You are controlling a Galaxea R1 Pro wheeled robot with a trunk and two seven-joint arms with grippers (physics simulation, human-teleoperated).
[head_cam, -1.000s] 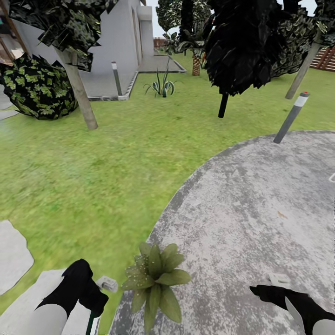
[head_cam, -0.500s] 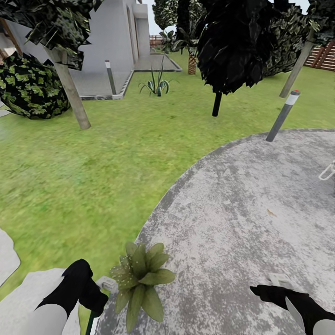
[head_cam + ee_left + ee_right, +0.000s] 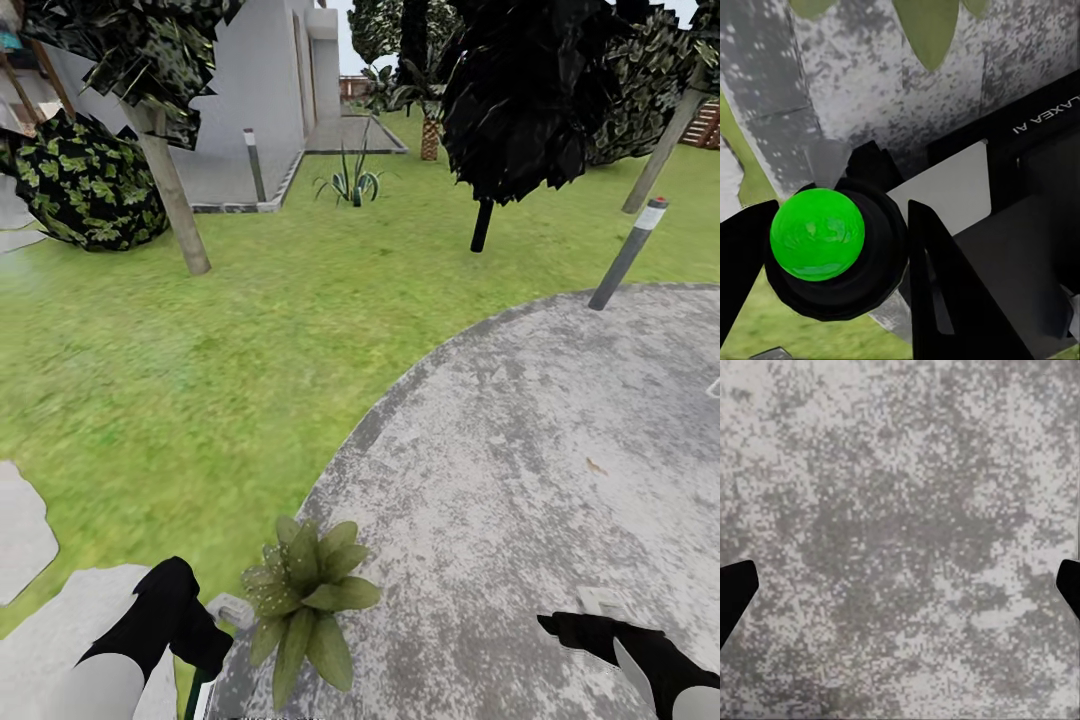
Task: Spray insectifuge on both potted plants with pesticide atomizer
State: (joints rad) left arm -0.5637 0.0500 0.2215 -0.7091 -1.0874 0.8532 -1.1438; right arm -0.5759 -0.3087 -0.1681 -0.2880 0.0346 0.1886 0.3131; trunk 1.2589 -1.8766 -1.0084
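Observation:
In the head view my left gripper (image 3: 205,645) is shut on the pesticide atomizer (image 3: 196,690), a slim dark green bottle whose grey spray head (image 3: 230,610) points toward a potted plant (image 3: 305,600). That low rosette of broad green leaves sits at the edge of the garden's round paved patio (image 3: 520,450), just right of the spray head. The left wrist view looks along the atomizer (image 3: 817,232), held between black fingers (image 3: 937,277), with leaf tips above. My right gripper (image 3: 548,623) hovers low over the paving, open (image 3: 900,585) with nothing between its fingers.
Lawn (image 3: 200,350) spreads left of the patio, with stepping stones (image 3: 20,530) at the near left. A grey bollard lamp (image 3: 628,255) stands at the patio's far rim. Beyond are a tree trunk (image 3: 175,205), a dark bush (image 3: 90,185), a spiky plant (image 3: 350,185) and a house wall (image 3: 250,90).
The whole picture swung left and then back right, so the camera moved. Both arms keep their places in the picture, and the atomizer stays gripped beside the plant.

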